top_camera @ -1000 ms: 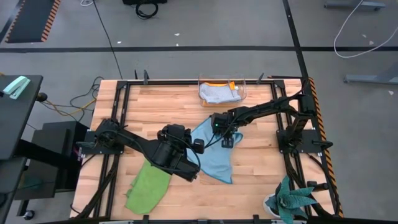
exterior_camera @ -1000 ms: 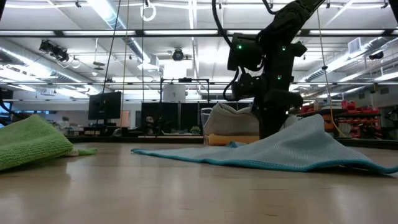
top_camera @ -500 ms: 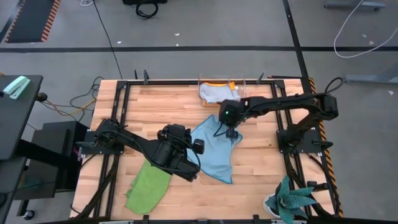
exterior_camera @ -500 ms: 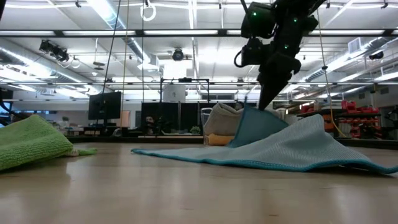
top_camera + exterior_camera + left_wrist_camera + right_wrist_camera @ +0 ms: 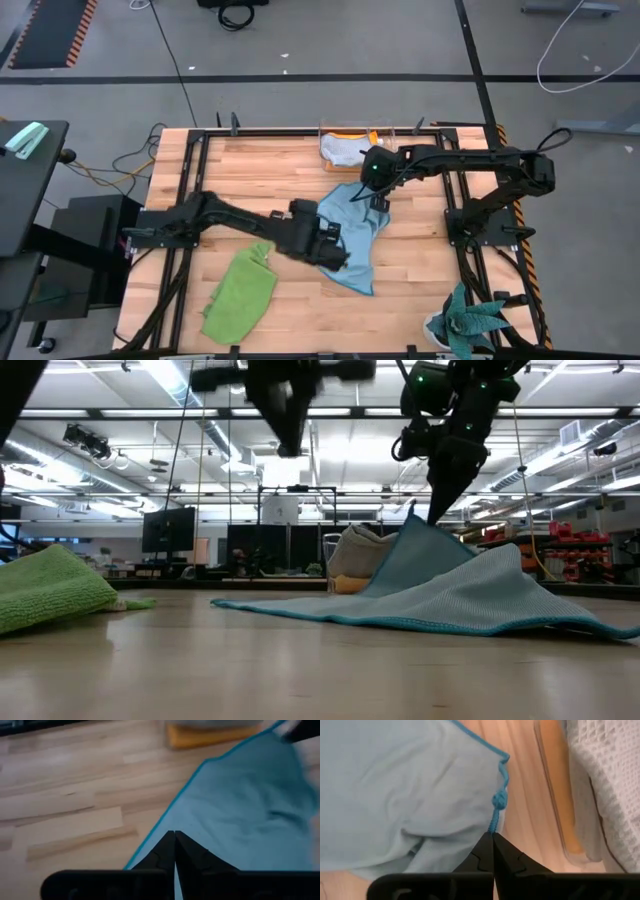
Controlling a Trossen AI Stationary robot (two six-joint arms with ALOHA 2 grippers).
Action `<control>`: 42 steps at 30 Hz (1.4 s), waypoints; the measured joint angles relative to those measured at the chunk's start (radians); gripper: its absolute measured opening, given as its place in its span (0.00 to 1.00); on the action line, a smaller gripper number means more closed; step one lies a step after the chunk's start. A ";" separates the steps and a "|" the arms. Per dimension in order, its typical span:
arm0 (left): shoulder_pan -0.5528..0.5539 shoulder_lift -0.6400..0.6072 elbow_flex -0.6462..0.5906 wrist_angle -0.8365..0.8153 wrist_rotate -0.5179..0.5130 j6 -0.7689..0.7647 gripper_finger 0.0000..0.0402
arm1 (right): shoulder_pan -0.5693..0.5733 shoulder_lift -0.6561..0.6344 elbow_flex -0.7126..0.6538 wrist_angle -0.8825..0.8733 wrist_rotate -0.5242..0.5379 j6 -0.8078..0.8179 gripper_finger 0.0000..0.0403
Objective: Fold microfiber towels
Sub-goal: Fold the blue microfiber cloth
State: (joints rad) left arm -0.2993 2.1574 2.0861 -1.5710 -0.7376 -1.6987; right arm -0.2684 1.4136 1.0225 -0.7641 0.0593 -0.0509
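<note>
**Ana:** High view first — where's the light blue microfiber towel?

**Ben:** Spread across the middle of the wooden slatted counter, one corner drawn up off the boards. The right gripper has that corner; its fingers are pinched tight on the towel's darker blue hem, as the right wrist view shows.

**Ana:** And from table height?

**Ben:** That corner stands up like a small tent under the right gripper, while the rest of the blue cloth lies rumpled.

**Ana:** The left arm?

**Ben:** The left gripper reaches over the near-left part of the blue towel. Its fingers are closed together with nothing visibly between them, pointing at the towel's edge where it meets bare wood.

**Ana:** Other cloths?

**Ben:** A lime green microfiber towel lies crumpled near the front left of the counter, apart from the blue one. At the far edge, a clear plastic box holds a folded grey waffle-textured towel on top of an orange-yellow one. A teal spiky-leaved plant sits at the front right corner.
</note>
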 joint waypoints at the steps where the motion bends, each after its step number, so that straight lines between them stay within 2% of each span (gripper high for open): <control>1: 0.019 0.016 0.000 0.000 0.026 0.003 0.06 | 0.001 0.000 0.000 -0.009 0.000 0.000 0.00; 6: 0.099 0.091 0.000 0.001 0.223 0.095 0.09 | 0.002 -0.007 0.000 -0.061 0.000 0.004 0.00; 11: 0.125 0.166 0.000 0.015 0.355 0.152 0.04 | -0.005 -0.042 0.000 -0.110 0.000 0.006 0.00; 16: 0.126 0.217 -0.001 0.001 0.381 0.141 0.01 | -0.005 -0.100 0.000 -0.125 0.000 0.005 0.00; 20: 0.149 0.229 -0.001 0.001 0.353 0.149 0.05 | -0.007 -0.127 0.000 -0.163 0.000 0.005 0.00; 27: 0.250 0.229 -0.001 0.030 0.421 0.356 0.13 | -0.006 -0.167 0.000 -0.228 -0.001 -0.003 0.00; 32: 0.296 0.229 -0.001 0.021 0.471 0.422 0.13 | 0.000 -0.190 0.000 -0.240 -0.087 0.087 0.01; 37: 0.277 0.229 -0.001 0.021 0.505 0.428 0.07 | 0.024 -0.146 0.000 -0.195 -0.091 0.068 0.05; 42: 0.196 0.196 -0.001 0.008 0.520 0.376 0.02 | 0.027 -0.090 0.000 -0.200 -0.110 -0.022 0.08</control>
State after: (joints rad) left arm -0.1037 2.3538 2.0853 -1.5632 -0.2180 -1.3226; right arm -0.2416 1.3240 1.0229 -0.9642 -0.0504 -0.0729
